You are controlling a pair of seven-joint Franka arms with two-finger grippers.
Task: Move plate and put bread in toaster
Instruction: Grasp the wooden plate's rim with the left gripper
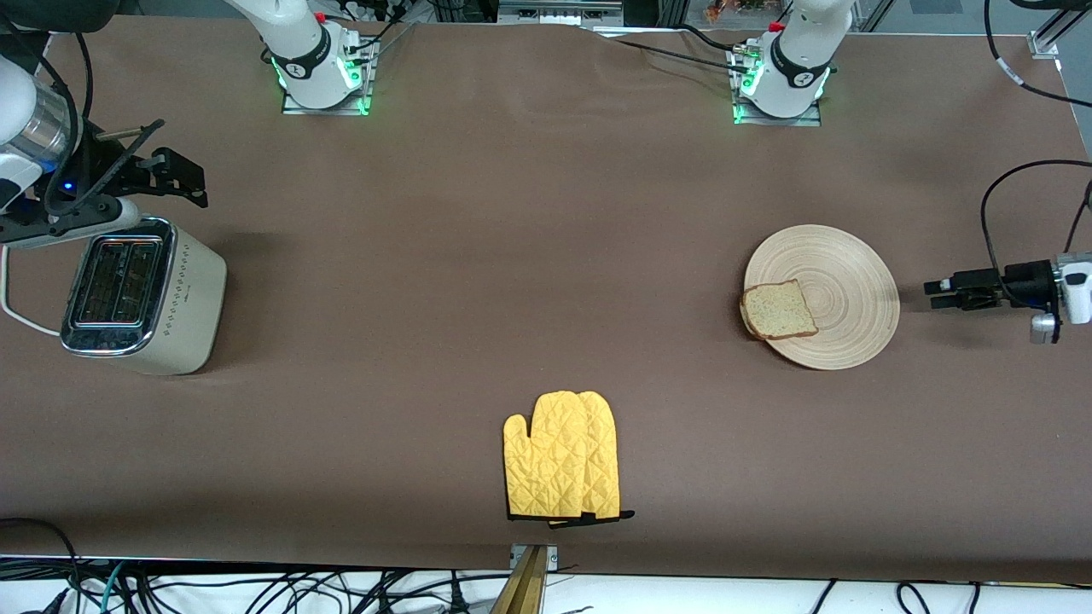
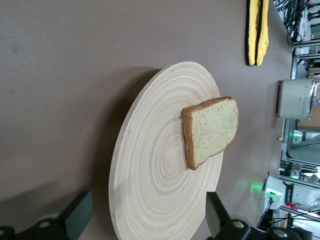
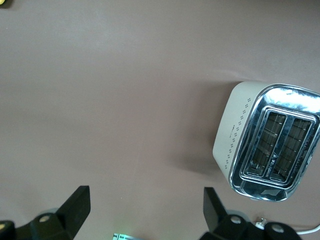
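Observation:
The round light-wood plate (image 1: 845, 281) lies toward the left arm's end of the table. A slice of speckled bread (image 1: 778, 310) rests on its rim toward the right arm's end, slightly overhanging. My left gripper (image 1: 934, 292) hangs low and open beside the plate, apart from it. In the left wrist view the plate (image 2: 150, 165) and bread (image 2: 210, 130) show past my left gripper (image 2: 147, 220). The cream toaster (image 1: 141, 294) stands at the right arm's end with its slots up. My right gripper (image 1: 192, 181) is open over the table beside it. The right wrist view shows the toaster (image 3: 235, 140) off to one side of my right gripper (image 3: 147, 210).
A yellow quilted oven mitt (image 1: 563, 467) lies mid-table, nearer to the front camera than the plate and the toaster. The toaster's white cord (image 1: 17, 311) runs off the table's end. Black cables loop near the left gripper.

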